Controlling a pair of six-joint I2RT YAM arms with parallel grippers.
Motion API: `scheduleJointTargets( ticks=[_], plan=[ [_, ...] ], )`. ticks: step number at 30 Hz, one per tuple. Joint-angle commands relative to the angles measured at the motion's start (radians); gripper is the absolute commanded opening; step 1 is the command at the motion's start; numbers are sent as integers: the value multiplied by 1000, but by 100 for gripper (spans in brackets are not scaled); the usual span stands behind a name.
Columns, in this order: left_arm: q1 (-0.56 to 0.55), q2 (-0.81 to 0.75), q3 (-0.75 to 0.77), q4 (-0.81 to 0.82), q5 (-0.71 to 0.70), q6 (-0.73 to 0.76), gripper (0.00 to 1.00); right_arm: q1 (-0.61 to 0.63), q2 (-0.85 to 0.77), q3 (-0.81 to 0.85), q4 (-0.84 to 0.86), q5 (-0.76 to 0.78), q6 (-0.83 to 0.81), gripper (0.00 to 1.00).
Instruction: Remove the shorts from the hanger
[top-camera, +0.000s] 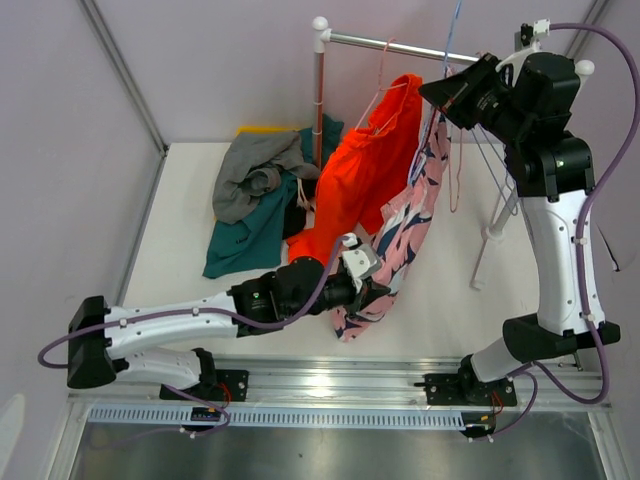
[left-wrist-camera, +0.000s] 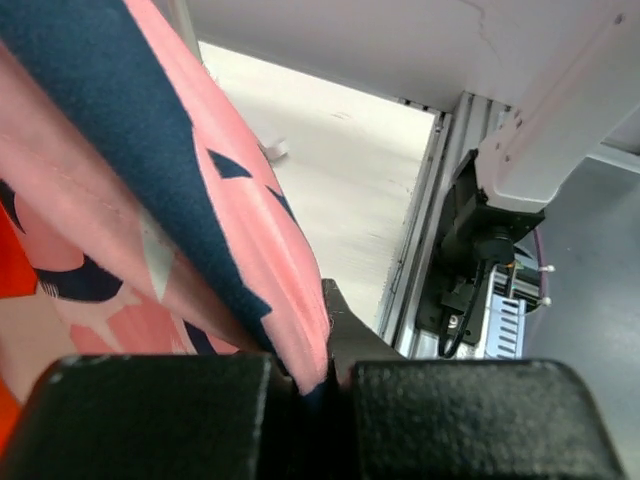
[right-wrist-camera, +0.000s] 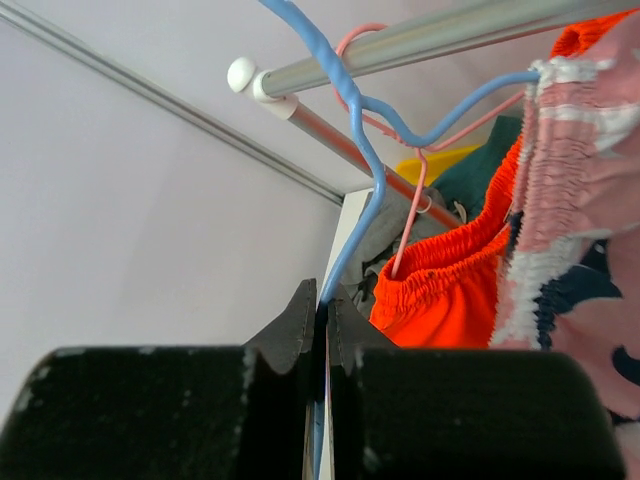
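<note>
Pink shorts (top-camera: 420, 200) hang, hem pinched in left claw (top-camera: 383, 293), near table (top-camera: 440, 322) edge.

Wide overhead view; wrist views close against pink shorts (left-wrist-camera: 70, 190)

Pink shorts (top-camera: 415, 215) of soft matt cloth — rail (top-camera: 400, 45) of smooth metal

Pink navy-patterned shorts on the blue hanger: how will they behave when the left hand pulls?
Likely floppy: the pink navy-patterned fabric shorts hang in loose folds from the thin blue hanger. The gathered waistband probably stretches before slipping off. Thin hem pinched in the left hand may slip.
</note>
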Motion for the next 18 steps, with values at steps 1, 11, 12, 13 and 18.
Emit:
scheduleJointTargets(
  ticks=[1,11,12,13,18],
  plan=[
    [-30,31,44,-46,-112,8,0,-21,8,58,146,17,-17,0],
    [220,462,710,-381,-358,-55,0,131,-294,-353,168,1,100,0],
    [241,502,758,-439,-351,-58,0,132,-316,-385,165,-6,135,0],
    [279,575,804,-467,-342,-61,0,134,-356,-439,168,-22,147,0],
    [324,683,1015,-622,-340,-90,0,128,-371,-403,116,-16,127,0]
  ],
)
